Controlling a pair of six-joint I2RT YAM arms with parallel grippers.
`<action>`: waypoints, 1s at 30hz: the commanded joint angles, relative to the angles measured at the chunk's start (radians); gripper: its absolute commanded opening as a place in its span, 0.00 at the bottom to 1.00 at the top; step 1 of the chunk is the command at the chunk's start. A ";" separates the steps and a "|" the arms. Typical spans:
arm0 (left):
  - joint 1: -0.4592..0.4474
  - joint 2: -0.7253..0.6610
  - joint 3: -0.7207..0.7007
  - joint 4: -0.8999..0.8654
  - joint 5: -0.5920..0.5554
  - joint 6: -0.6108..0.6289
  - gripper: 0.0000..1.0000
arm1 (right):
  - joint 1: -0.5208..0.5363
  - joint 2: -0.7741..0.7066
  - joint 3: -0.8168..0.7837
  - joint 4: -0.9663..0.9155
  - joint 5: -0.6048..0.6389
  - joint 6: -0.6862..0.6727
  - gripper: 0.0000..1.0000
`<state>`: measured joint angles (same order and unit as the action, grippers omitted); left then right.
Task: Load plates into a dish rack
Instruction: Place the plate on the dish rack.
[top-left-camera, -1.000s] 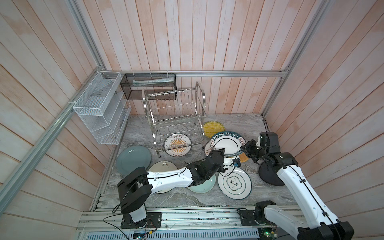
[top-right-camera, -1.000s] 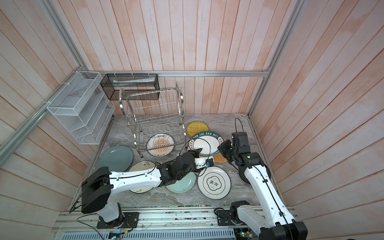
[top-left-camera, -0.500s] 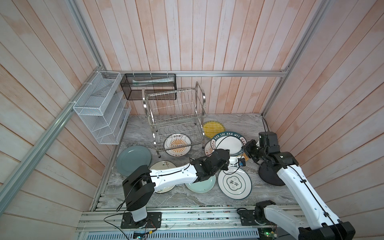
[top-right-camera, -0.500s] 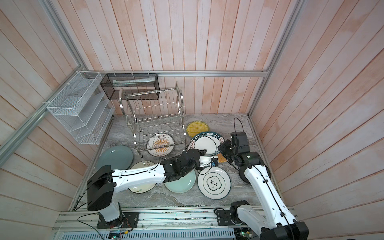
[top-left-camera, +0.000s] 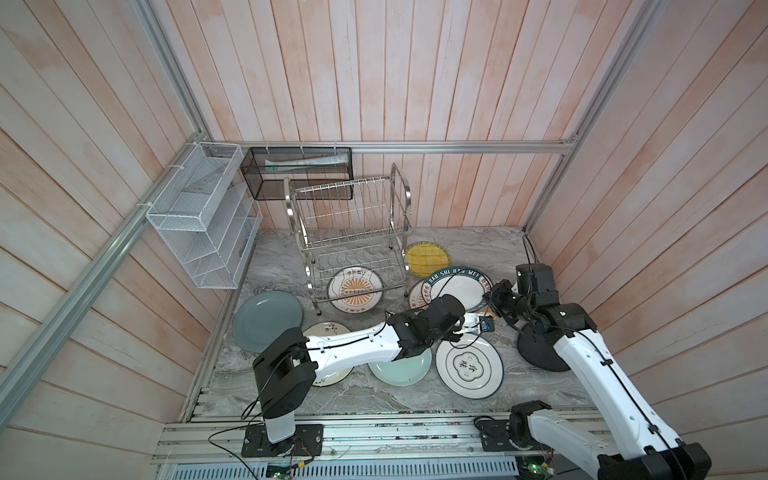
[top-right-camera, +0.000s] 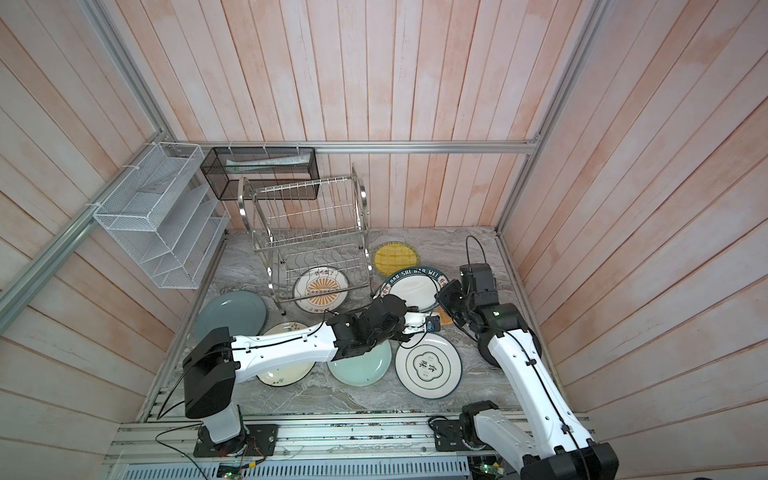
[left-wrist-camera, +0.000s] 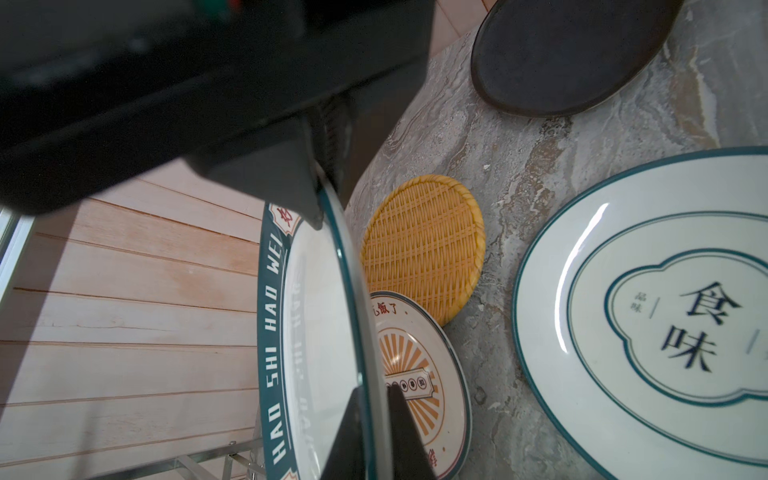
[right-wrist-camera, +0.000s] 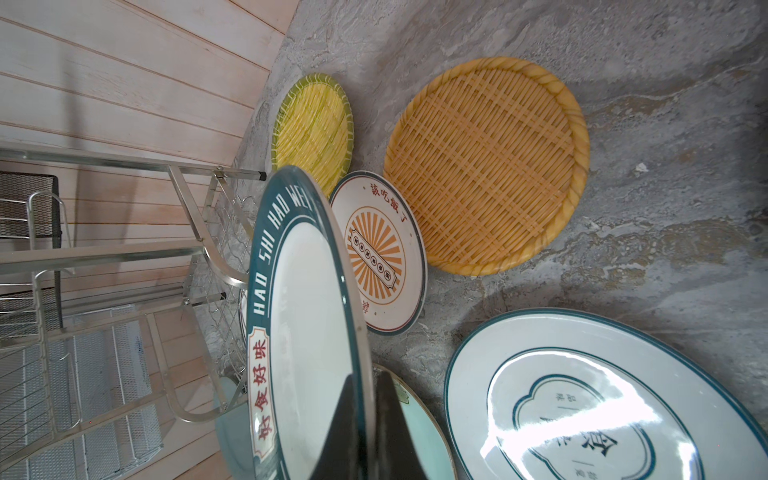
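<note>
**Rack** (top-left-camera: 353, 232): upright on the table (top-left-camera: 457, 245), beyond the left gripper (left-wrist-camera: 374, 395) and well apart from both grippers.

**Lettered plate** (top-left-camera: 459, 286): outside the rack and near its end frame. It is held tilted between the two grippers.

**Clover plate** (top-left-camera: 469, 365): flat on the table, just beside the left gripper, on the side away from the rack.

**Black plate** (left-wrist-camera: 561, 54): flat, behind the right gripper (right-wrist-camera: 365, 382). That arm partly covers it in both top views.

**Orange woven plate** (right-wrist-camera: 486, 166): flat, below and between the grippers.

**Sunburst plate** (right-wrist-camera: 382, 253): flat, under the lettered plate, which overlaps it in both top views.

**Left gripper:** jaws closed onto the lettered plate's rim, one finger on each face, as its wrist view shows.

**Right gripper:** likewise clamped on the same plate's rim at another spot. It shows at the plate's far end in the left wrist view.
</note>
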<state>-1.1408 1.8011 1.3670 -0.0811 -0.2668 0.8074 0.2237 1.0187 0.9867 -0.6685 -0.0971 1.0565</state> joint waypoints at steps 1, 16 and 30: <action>0.010 0.017 0.040 0.007 -0.020 -0.061 0.02 | 0.006 -0.032 0.031 0.024 -0.016 0.017 0.00; -0.053 -0.202 -0.095 -0.076 0.093 -0.159 0.00 | 0.000 -0.023 0.081 0.145 0.082 -0.138 0.82; -0.089 -0.659 -0.226 -0.124 0.303 -0.608 0.00 | -0.032 -0.170 -0.070 0.511 -0.096 -0.425 0.98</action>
<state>-1.2324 1.2243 1.1572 -0.2760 -0.0288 0.3408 0.2005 0.8860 0.9630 -0.2890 -0.0944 0.7143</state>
